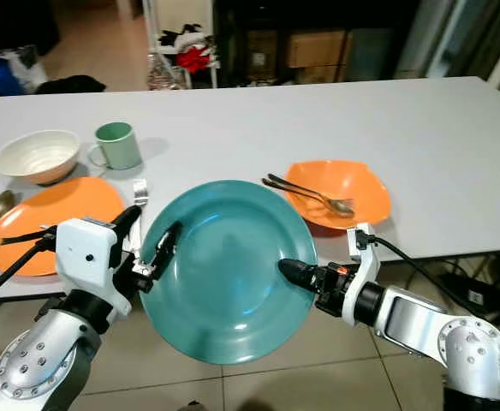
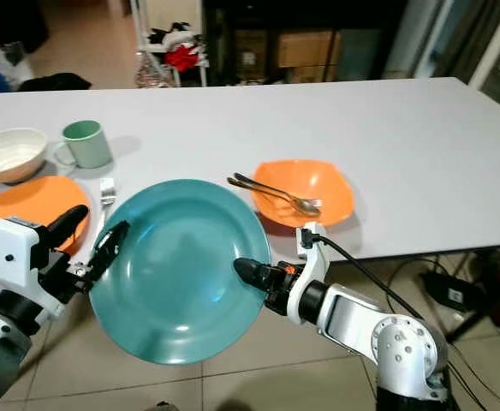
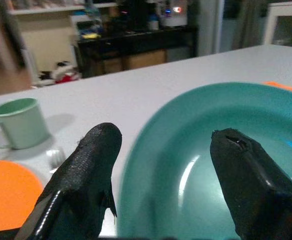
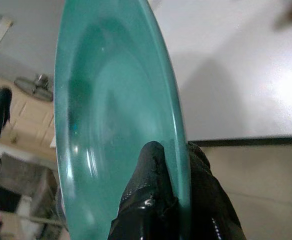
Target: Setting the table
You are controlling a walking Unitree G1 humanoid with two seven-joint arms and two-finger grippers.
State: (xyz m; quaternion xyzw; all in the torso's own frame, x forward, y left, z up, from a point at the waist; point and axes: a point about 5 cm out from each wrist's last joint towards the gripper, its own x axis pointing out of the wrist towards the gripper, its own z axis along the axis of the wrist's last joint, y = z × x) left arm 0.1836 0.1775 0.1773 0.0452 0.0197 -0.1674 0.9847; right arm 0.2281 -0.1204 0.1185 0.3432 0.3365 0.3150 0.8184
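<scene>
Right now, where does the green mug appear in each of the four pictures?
Left eye view: green mug upper left, on the table beside the white bowl.
Right eye view: upper left again.
Left wrist view: far left, behind the orange plate.
Right wrist view: not in it.
Shared landmark: the teal plate.

White table [image 1: 455,154] spans the view, its near edge over beige tiled floor [image 1: 336,377] with dark grout lines. Black cables [image 1: 455,282] trail on the floor under the table's right end. Beyond the far edge: dim room, dark cabinet [image 1: 318,43] holding brown boxes, a white rack [image 1: 186,51] with red and dark items, dark bags [image 1: 70,83] on the floor at far left. Curtains [image 1: 455,34] at far right. Soft overhead light glares off the tabletop.
</scene>
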